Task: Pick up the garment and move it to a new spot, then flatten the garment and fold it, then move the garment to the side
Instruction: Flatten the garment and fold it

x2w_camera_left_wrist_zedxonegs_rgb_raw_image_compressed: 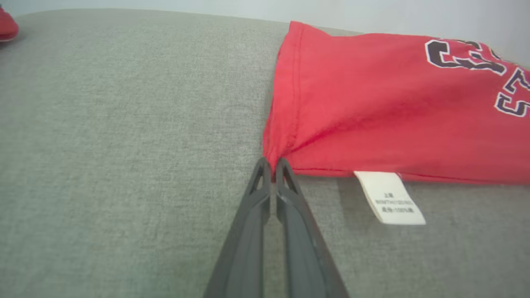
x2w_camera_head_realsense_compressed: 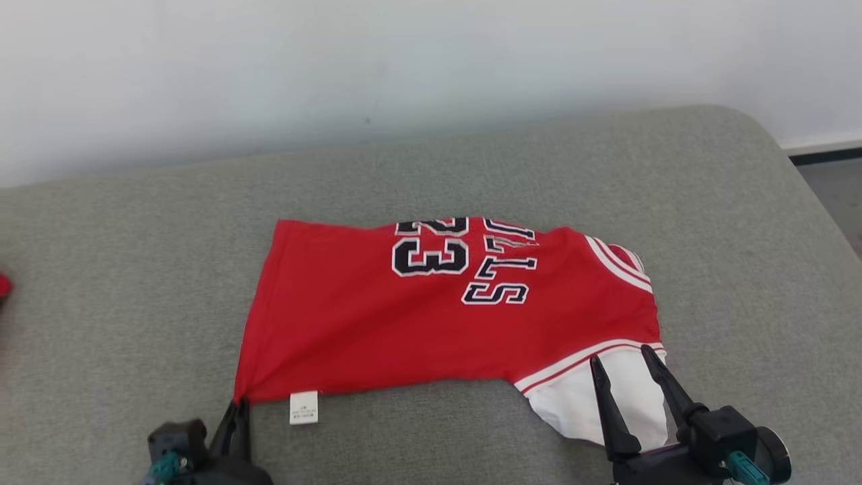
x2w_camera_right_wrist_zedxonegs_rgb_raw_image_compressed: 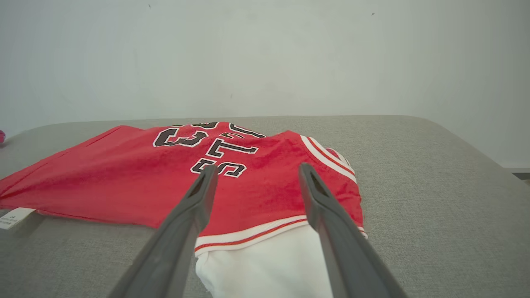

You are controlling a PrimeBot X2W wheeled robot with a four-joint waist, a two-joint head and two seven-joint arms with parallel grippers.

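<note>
The garment is a red jersey with black-and-white lettering, folded in half and lying across the grey cushioned surface. My left gripper is shut on the garment's near left hem corner; in the left wrist view the left gripper pinches that corner of the garment, the cloth puckering at the tips. My right gripper stands open over the garment's near right end, where a white inner part shows. The right wrist view has the right gripper spread above the striped edge of the garment.
A white care label hangs from the near hem, also seen as the label beside my left fingers. A small red thing sits at the surface's far left edge. A pale wall runs behind; the surface rounds off at the right.
</note>
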